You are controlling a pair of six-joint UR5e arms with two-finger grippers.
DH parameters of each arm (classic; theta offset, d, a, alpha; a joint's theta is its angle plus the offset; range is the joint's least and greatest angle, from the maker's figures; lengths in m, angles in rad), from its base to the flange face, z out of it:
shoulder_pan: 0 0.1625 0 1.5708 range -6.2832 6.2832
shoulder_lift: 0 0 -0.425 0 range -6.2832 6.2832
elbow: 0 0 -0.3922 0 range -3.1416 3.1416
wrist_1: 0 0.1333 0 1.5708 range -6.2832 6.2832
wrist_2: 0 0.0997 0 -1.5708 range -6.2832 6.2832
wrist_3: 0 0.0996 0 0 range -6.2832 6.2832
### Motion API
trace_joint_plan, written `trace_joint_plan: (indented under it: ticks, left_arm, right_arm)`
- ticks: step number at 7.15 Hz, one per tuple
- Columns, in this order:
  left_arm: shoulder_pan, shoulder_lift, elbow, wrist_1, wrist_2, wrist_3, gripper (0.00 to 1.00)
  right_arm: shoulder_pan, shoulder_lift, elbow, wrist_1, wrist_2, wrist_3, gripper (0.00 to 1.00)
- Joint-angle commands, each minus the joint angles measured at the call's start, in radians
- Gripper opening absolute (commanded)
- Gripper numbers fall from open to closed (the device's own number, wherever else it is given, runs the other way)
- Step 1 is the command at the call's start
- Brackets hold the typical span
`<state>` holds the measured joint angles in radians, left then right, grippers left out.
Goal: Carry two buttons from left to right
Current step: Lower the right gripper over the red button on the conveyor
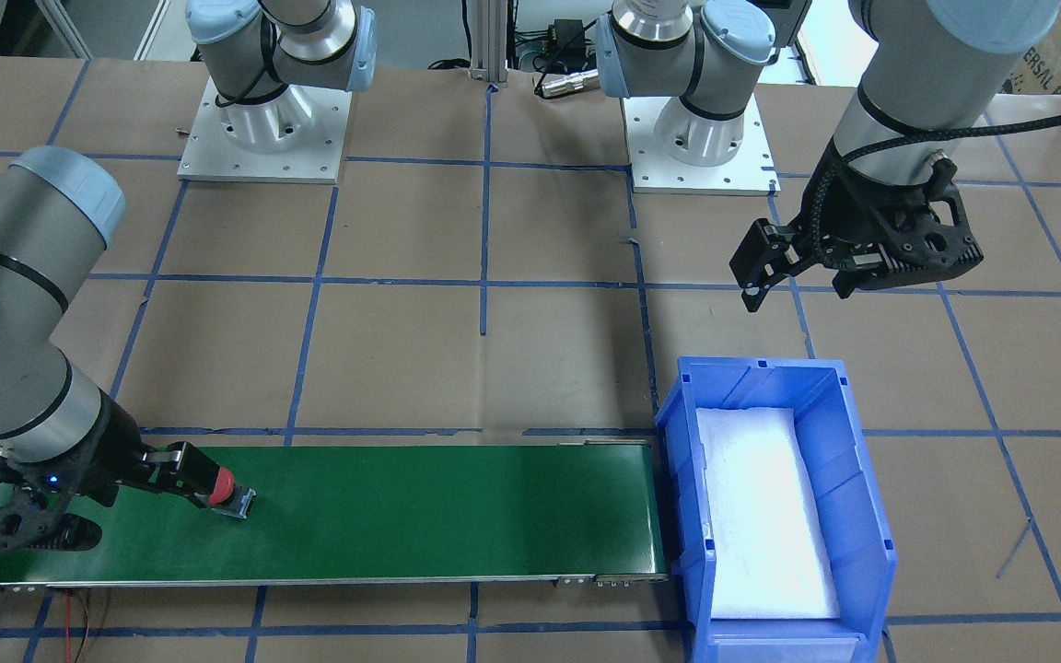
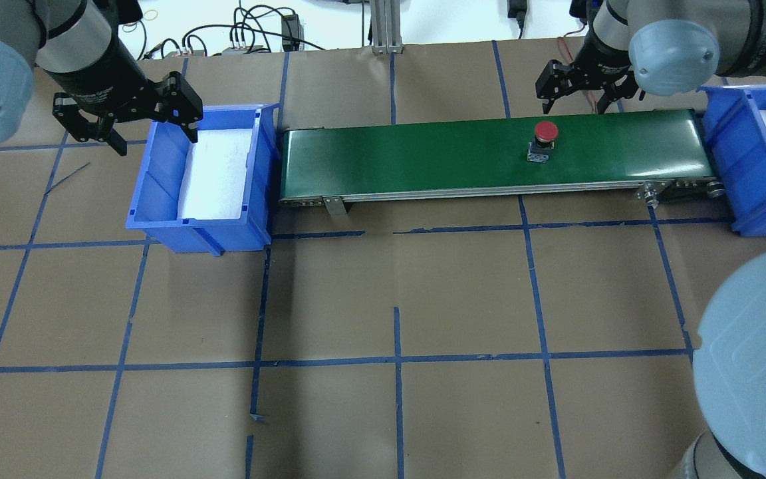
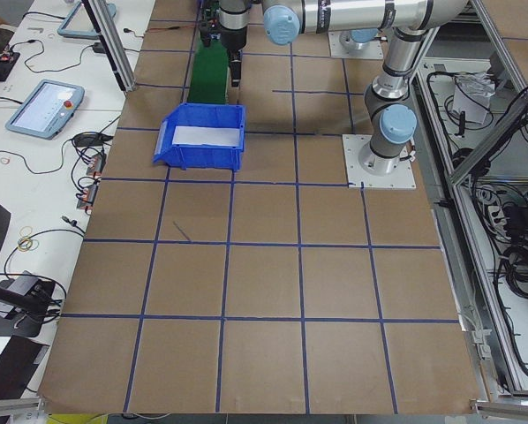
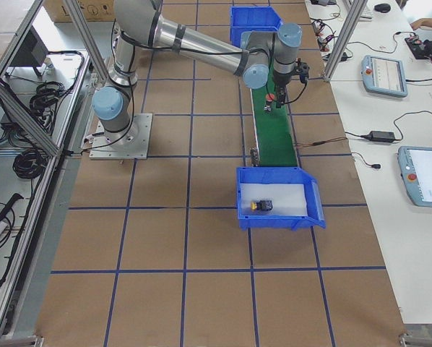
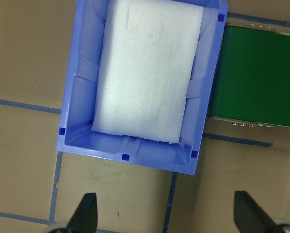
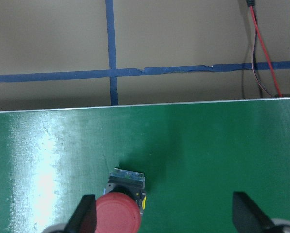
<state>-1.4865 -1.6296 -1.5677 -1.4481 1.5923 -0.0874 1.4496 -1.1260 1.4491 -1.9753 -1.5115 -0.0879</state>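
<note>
Green belt [image 2: 423, 156] bears red button [image 2: 545, 135]; left gripper [image 5: 164, 213], right gripper [image 6: 164, 213] spread empty; yellow button [image 4: 260, 207] indistinct.

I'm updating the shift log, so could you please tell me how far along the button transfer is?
Done: the yellow-capped push button lies in the right-hand blue plastic bin; the left-hand blue plastic bin holds only white foam. In hand: the red-capped push button stands on the green conveyor belt, ungripped, by the open right tool. Left: moving it into the right-hand bin. The left tool is open and empty.
</note>
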Motion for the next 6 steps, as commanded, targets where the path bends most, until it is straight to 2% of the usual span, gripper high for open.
trace_joint_plan:
  ticks: [1,6]
  left_arm:
    - [0.000,-0.001,0.000,0.000,0.000,0.000,1.00]
    - [0.000,0.000,0.000,0.000,0.000,0.000,1.00]
  right_arm:
    - [0.000,0.002,0.002,0.000,0.002,-0.001,1.00]
    - [0.000,0.020,0.010,0.001,0.004,-0.006,1.00]
